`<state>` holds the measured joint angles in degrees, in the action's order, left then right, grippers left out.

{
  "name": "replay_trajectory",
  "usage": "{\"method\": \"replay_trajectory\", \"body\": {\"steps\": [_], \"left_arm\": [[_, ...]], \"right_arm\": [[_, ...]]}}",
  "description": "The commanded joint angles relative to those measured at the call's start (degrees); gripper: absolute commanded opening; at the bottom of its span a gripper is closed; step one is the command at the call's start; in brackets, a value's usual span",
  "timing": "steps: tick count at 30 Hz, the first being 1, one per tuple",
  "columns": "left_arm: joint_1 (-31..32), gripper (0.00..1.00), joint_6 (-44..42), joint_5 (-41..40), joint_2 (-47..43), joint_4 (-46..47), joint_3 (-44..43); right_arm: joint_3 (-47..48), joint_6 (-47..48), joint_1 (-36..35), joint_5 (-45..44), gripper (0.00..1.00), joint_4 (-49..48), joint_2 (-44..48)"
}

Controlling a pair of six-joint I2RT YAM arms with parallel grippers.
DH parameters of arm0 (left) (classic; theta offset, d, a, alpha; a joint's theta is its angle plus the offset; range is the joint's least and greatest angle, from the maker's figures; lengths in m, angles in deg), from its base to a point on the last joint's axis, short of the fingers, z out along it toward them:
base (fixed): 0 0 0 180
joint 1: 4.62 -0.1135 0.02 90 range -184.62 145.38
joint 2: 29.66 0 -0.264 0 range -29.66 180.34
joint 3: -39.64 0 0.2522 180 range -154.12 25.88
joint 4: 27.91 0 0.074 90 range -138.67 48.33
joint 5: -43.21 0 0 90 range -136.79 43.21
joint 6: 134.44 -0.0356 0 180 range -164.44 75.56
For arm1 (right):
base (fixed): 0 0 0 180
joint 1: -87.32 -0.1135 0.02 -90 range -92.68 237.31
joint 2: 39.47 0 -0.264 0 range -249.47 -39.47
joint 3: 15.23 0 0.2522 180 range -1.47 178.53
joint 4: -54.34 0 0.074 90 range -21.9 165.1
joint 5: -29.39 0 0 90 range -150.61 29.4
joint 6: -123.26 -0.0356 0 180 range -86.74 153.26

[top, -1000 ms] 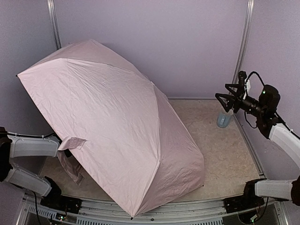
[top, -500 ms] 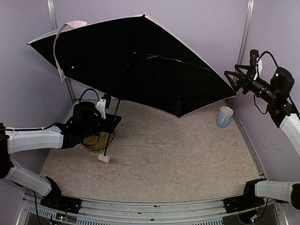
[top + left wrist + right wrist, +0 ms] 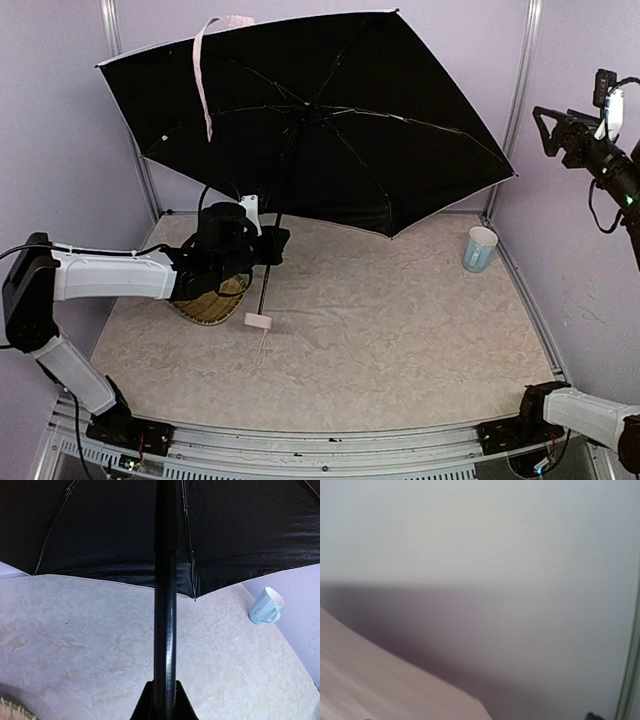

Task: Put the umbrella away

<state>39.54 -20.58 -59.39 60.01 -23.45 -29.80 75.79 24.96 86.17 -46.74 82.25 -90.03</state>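
The umbrella (image 3: 320, 120) is open and held upright above the table, its black underside and ribs facing me. Its pink strap (image 3: 203, 80) hangs from the top left rim. Its small pink handle (image 3: 258, 321) hangs just above the table. My left gripper (image 3: 268, 250) is shut on the black shaft (image 3: 165, 605), which runs up from between the jaws in the left wrist view. My right gripper (image 3: 548, 128) is raised high at the far right, apart from the canopy, and looks open and empty. The right wrist view is blurred, showing only wall and pale pink fabric (image 3: 370, 685).
A yellow woven tray (image 3: 205, 300) lies under my left arm on the table's left side; its edge shows in the left wrist view (image 3: 10, 711). A pale blue mug (image 3: 480, 248) stands at the back right, also seen in the left wrist view (image 3: 265, 611). Walls enclose three sides.
The umbrella went from lying canopy-down over the table to upright in my left gripper, then shifted right and higher. My right arm rose and swung right.
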Motion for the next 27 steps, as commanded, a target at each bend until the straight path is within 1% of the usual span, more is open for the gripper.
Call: {"method": "replay_trajectory", "body": {"steps": [1, 3, 5, 6, 7, 8, 9, 10, 12, 13, 14, 15, 17, 18, 21, 25, 27], "left_arm": [[0.84, 0.0, 2.85, -2.58, 2.48, 3.97, -3.08], [0.99, 0.0, 4.27, -2.65, 3.52, 4.25, -3.45], [1.45, 0.0, 4.93, -2.76, 4.24, 5.25, -3.55], [1.78, 0.0, 5.05, -2.84, 4.61, 5.78, -3.6], [2.07, 0.0, 4.95, -2.77, 4.9, 6.59, -3.64], [2.45, 0.0, 4.83, -2.69, 5.24, 7.45, -3.72], [2.98, 0.0, 4.74, -2.84, 5.6, 8.17, -3.73], [3.29, 0.0, 4.79, -2.85, 5.95, 9.01, -3.81], [3.83, 0.0, 5.01, -2.46, 6.78, 10.2, -3.86], [4.05, 0.0, 5.21, -2.06, 7.09, 10.83, -3.9], [4.3, 0.0, 5.33, -1.6, 7.36, 11.43, -3.8], [4.53, 0.0, 5.49, -1.36, 7.56, 12.01, -3.68], [4.86, 0.0, 5.86, -0.93, 7.75, 13.66, -2.73], [4.96, 0.0, 6.36, -0.81, 7.72, 14.73, -2.17], [4.97, 0.0, 7.69, 0.42, 7.48, 17.71, -0.44], [5.14, 0.0, 7.94, 2.45, 7.23, 19.21, 0.73], [5.23, 0.0, 7.64, 3.43, 6.98, 20.72, 1.72]], "right_arm": [[0.16, 1.08, 0.38, 2.51, 0.87, 4.96, 0.87], [-1.75, -0.05, 0.35, 14.64, 0.81, 2.58, 1.65], [-4.79, -4.66, 0.29, 29.73, 0.73, -3.14, 2.85], [-7.56, -9.82, -0.36, 36.12, 0.7, -8.7, 4.13], [-13.41, -15.63, -1.66, 40.6, 0.68, -17.46, 5.58], [-17.81, -21.27, -3.86, 41.16, 0.66, -24.93, 7.34], [-20.78, -22.72, -7.1, 39.02, 0.65, -27.88, 8.65], [-22.35, -20.75, -10.67, 35.27, 0.64, -26.04, 9.37], [-22.74, -12.7, -20.4, 25.34, 0.64, -17.31, 8.45], [-22.94, -9.74, -25.18, 20.26, 0.64, -14.48, 6.76], [-23.26, -8.47, -29.99, 16.61, 0.64, -14.43, 4.5], [-23.43, -7.41, -34.14, 13.75, 0.64, -15.22, 1.63], [-22.9, -6.08, -39.69, 10.14, 0.64, -18.28, -5.24], [-22.44, -6.24, -40.77, 9.94, 0.65, -20.69, -9.13], [-19.94, -9.37, -41.04, 10.39, 0.7, -28.72, -20.36], [-8.73, -9.8, -40.53, 10.02, 0.77, -30.57, -35.93], [-3.77, -12.67, -39.51, 10.82, 0.79, -32.12, -42.21]]}}
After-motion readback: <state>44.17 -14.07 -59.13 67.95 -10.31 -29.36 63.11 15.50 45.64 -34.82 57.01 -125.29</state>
